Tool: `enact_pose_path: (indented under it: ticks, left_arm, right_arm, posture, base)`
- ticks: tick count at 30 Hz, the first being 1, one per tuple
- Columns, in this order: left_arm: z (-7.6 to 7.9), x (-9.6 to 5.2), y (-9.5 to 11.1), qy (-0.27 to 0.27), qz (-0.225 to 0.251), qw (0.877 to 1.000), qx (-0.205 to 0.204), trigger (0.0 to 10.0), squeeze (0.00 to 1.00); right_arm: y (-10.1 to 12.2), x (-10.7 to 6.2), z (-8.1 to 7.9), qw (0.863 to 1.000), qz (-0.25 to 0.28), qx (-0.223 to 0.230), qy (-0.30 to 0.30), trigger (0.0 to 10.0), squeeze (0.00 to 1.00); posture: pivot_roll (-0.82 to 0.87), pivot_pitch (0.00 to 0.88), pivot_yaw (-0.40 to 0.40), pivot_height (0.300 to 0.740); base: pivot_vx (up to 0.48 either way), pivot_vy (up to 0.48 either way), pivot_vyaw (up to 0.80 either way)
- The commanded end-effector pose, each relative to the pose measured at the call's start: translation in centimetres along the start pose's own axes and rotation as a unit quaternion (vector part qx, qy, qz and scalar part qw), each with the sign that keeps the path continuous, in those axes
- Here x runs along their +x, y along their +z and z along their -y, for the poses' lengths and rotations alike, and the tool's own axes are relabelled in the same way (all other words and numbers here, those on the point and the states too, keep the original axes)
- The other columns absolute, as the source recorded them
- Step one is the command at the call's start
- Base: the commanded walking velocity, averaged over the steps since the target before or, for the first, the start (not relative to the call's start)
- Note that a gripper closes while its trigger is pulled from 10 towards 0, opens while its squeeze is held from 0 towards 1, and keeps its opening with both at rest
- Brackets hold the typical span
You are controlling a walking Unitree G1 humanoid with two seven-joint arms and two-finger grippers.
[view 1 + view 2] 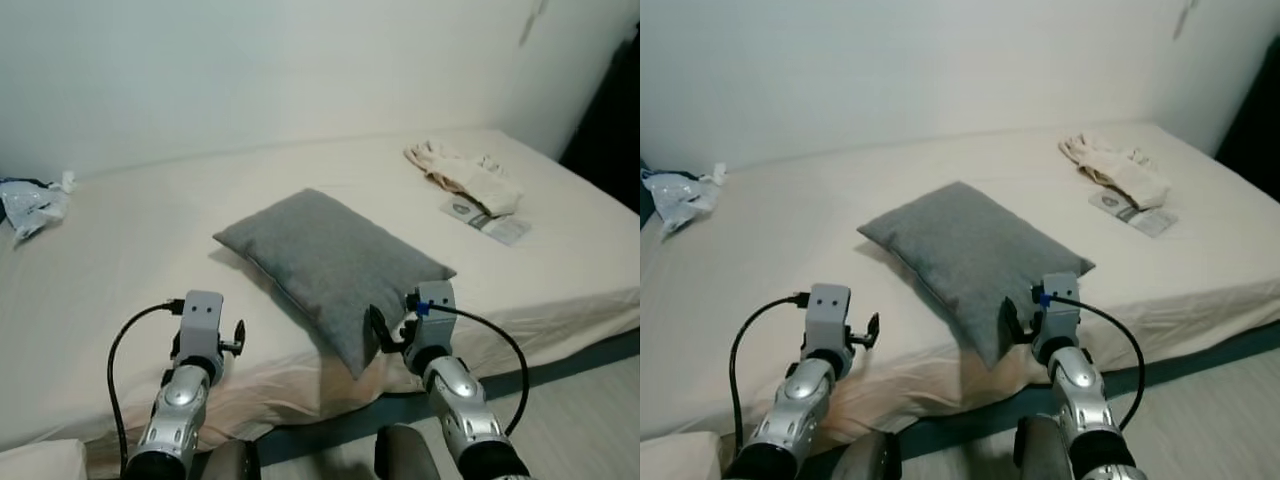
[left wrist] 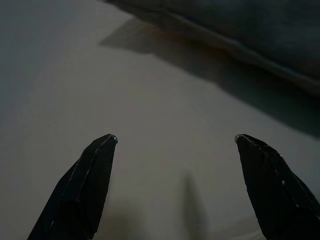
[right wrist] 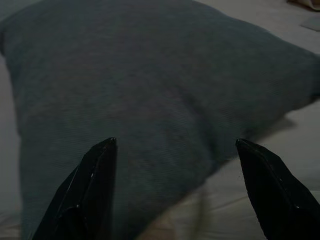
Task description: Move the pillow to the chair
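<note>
Head views: grey pillow (image 1: 332,263) lies on the cream bed (image 1: 120,290), one corner at the near edge by the right gripper (image 1: 388,333). Left wrist view — left gripper (image 2: 175,145) spread wide over bare sheet. Right wrist view — fingers wide, pillow between them.

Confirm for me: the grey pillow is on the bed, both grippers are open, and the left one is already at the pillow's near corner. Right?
Not quite. The right gripper is at the grey pillow, per the right wrist view; the left gripper faces bare bed sheet.
</note>
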State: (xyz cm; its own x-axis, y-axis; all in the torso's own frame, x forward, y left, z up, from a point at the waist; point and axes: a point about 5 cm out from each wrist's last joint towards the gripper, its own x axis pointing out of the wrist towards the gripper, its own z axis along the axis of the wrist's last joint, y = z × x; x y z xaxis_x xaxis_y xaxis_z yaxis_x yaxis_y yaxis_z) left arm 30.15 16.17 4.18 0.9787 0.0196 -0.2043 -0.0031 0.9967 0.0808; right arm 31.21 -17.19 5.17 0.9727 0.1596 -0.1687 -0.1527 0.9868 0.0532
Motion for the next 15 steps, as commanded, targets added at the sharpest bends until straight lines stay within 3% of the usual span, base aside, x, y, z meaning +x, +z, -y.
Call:
enact_pose_path:
  ticks: [1, 15]
  left_arm:
    - [0.01, -0.1, 0.07, -0.002, 0.006, 1.0, 0.006, 10.0, 0.0]
    - [0.3, -0.01, 0.17, -0.006, 0.006, 1.0, 0.011, 10.0, 0.0]
  right_arm:
    - [0.21, -0.04, 0.19, 1.0, 0.01, 0.006, -0.004, 10.0, 0.0]
    - [0.26, -0.02, 0.62, 1.0, 0.009, 0.003, -0.013, 10.0, 0.0]
  posture:
    - [-0.01, 0.068, 0.007, 0.595]
    - [-0.01, 0.08, 0.012, 0.595]
  base:
    - [0.0, 0.0, 0.0]
    - [0.0, 0.0, 0.0]
